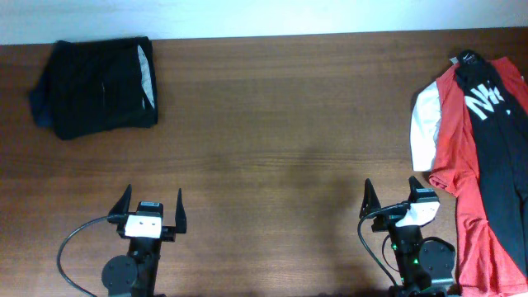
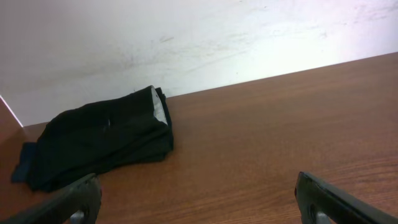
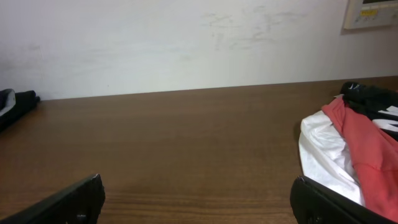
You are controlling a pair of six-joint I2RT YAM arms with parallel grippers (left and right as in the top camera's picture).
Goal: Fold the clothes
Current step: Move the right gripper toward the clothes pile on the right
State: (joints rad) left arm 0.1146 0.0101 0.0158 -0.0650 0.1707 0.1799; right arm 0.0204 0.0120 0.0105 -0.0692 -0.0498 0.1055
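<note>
1. Risk comes first from the stacking: the black trousers (image 1: 499,157) lie on top of the red T-shirt (image 1: 452,148) at the right end of the table (image 1: 272,124). A pinch there may catch both layers and drag the shirt along.
2. Both pieces run out of the overhead view, so their far ends cannot be judged.
3. The left gripper (image 1: 153,198) and the right gripper (image 1: 390,191) both have jaws wide apart, holding nothing, near the front edge.
4. The black garment (image 1: 99,87), far left, is a compact thick packet with pale lining showing.
5. All cloth looks soft and limp. The trousers are long and narrow, with white block letters. The wood is smooth, so fabric may slide.
</note>
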